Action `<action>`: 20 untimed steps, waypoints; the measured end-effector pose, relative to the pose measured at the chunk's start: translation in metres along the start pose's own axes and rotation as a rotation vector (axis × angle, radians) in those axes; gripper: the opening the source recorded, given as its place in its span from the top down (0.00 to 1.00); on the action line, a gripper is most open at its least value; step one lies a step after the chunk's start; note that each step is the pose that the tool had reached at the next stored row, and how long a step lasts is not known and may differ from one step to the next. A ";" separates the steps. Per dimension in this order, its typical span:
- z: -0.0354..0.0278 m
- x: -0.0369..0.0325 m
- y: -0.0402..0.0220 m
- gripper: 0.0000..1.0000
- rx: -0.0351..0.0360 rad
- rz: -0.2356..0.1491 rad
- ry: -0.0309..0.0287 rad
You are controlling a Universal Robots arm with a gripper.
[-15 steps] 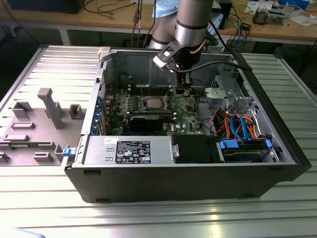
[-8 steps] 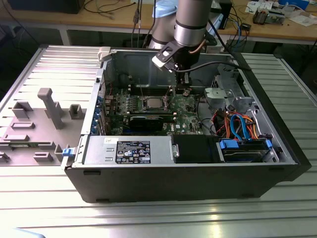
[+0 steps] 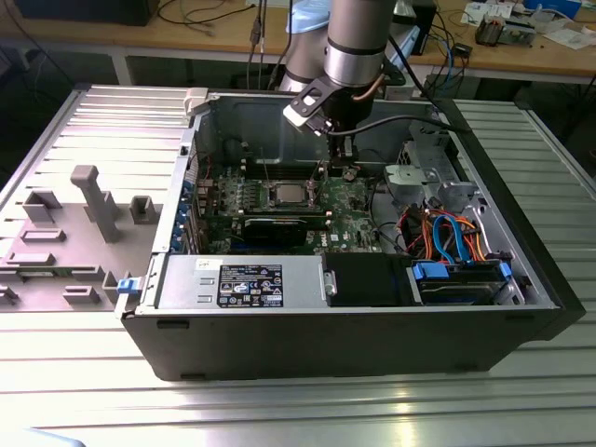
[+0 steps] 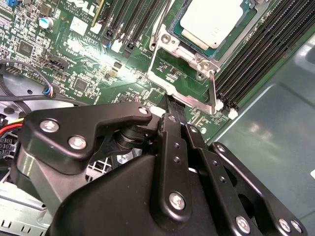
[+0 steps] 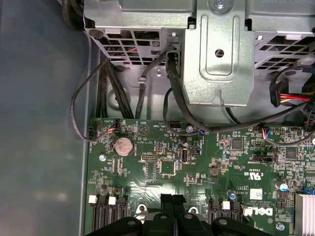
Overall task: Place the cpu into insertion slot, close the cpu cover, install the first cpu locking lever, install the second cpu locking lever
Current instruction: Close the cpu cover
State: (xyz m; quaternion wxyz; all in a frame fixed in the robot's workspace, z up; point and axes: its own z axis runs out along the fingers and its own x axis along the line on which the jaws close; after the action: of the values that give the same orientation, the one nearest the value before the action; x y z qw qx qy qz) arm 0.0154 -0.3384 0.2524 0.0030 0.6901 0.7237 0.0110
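The cpu [image 4: 211, 19] lies with its silver-grey top up in the insertion slot [image 4: 170, 37] on the green board; the exterior view shows the cpu [image 3: 287, 194] mid-board. The cpu cover [image 4: 155, 54], a silvery frame with the board showing through its cut-out, is swung open off the chip toward my gripper. A thin metal locking lever [image 4: 212, 91] stands up beside it. My gripper [image 4: 172, 103] is shut, its black tips right at the cover's near rim; I cannot tell whether they pinch it. It hangs inside the case [image 3: 343, 169], right of the socket in the exterior view, with fingers [image 5: 167, 199] together.
Long memory slots [image 4: 256, 54] flank the socket. A metal drive cage [image 5: 216, 54] with black cables [image 5: 172, 98] is close to the gripper. A black card [image 3: 279, 228] and the power supply [image 3: 247, 279] lie toward the case front. A grey fixture [image 3: 74, 233] sits outside.
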 end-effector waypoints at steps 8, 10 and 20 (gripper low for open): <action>-0.0001 0.0002 -0.0041 0.89 -0.0001 0.000 0.0000; -0.0001 0.0002 -0.0049 0.89 0.0000 0.000 0.0000; -0.0001 0.0003 -0.0071 0.89 0.0000 0.000 0.0000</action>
State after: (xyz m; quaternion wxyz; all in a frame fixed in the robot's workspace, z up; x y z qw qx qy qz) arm 0.0084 -0.3384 0.2524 0.0031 0.6900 0.7237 0.0110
